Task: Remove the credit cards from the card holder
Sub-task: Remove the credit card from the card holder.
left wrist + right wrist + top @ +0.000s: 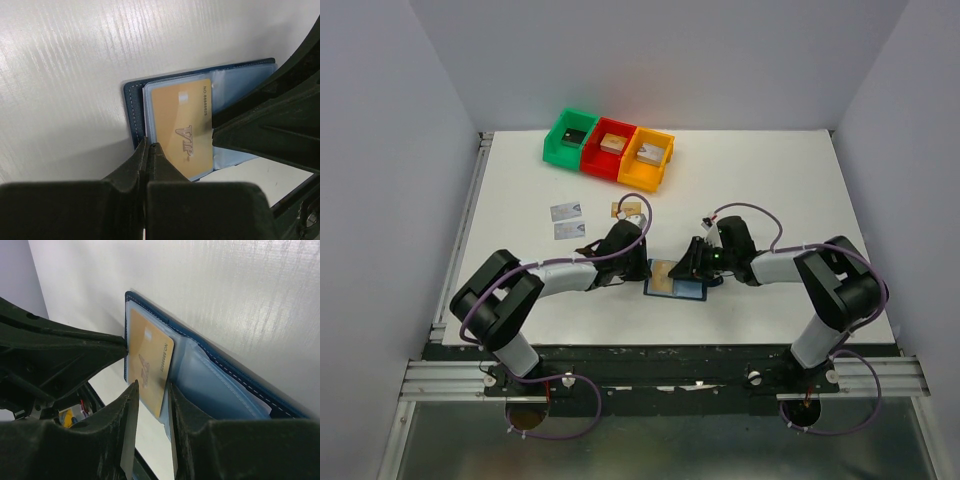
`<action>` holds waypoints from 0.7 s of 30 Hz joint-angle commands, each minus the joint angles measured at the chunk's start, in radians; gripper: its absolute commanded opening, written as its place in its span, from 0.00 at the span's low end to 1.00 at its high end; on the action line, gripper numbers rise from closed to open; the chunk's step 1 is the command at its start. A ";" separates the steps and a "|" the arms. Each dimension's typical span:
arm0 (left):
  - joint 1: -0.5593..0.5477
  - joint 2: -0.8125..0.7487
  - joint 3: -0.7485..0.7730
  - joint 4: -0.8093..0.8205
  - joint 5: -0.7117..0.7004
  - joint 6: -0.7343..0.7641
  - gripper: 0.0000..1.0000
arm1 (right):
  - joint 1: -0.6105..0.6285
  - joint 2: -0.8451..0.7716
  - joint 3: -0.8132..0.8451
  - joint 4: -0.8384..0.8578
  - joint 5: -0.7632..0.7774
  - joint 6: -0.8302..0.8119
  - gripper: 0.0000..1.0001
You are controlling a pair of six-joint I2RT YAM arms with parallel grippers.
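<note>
The dark navy card holder (688,290) lies open between both arms, its pale blue inner sleeves (210,380) showing. A tan-gold credit card (182,125) marked VIP sits partly out of a sleeve. My left gripper (148,145) is shut with the holder's left edge between its fingers. My right gripper (150,390) is open, its two fingers standing either side of the gold card's (150,362) lower corner. Two silver-grey cards (565,211) (566,230) and one tan-gold card (627,208) lie loose on the table behind the left arm.
Green (570,137), red (610,148) and orange (648,158) bins stand in a row at the back, each with a small block inside. The white table (790,190) ends in a rail along its left side and a dark frame in front.
</note>
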 commanded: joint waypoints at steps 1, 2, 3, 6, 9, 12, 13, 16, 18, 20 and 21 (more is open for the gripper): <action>0.002 0.027 0.002 -0.017 -0.021 -0.006 0.00 | 0.004 0.026 0.005 0.040 -0.017 0.015 0.37; 0.002 0.031 0.002 -0.017 -0.021 -0.004 0.00 | 0.004 0.031 0.005 0.043 -0.019 0.020 0.37; 0.002 0.032 0.002 -0.019 -0.021 -0.006 0.00 | 0.004 0.033 0.002 0.046 -0.020 0.025 0.37; 0.001 0.041 0.008 -0.025 -0.018 -0.007 0.00 | 0.004 0.036 -0.002 0.050 -0.019 0.037 0.37; 0.002 0.044 0.010 -0.027 -0.015 -0.007 0.00 | 0.004 0.039 -0.003 0.056 -0.019 0.043 0.37; 0.002 0.043 0.010 -0.030 -0.017 -0.009 0.00 | 0.004 0.045 -0.012 0.076 -0.026 0.052 0.37; 0.002 0.043 0.010 -0.028 -0.017 -0.009 0.00 | 0.004 0.046 -0.014 0.089 -0.029 0.057 0.36; 0.002 0.043 0.007 -0.027 -0.015 -0.010 0.00 | 0.003 0.051 -0.018 0.128 -0.049 0.077 0.36; 0.001 0.046 0.005 -0.025 -0.014 -0.010 0.00 | 0.004 0.063 -0.021 0.170 -0.075 0.094 0.36; 0.001 0.047 0.005 -0.024 -0.012 -0.010 0.00 | 0.006 0.071 -0.026 0.204 -0.088 0.114 0.36; 0.001 0.049 0.005 -0.025 -0.012 -0.012 0.00 | 0.004 0.072 -0.029 0.217 -0.091 0.120 0.36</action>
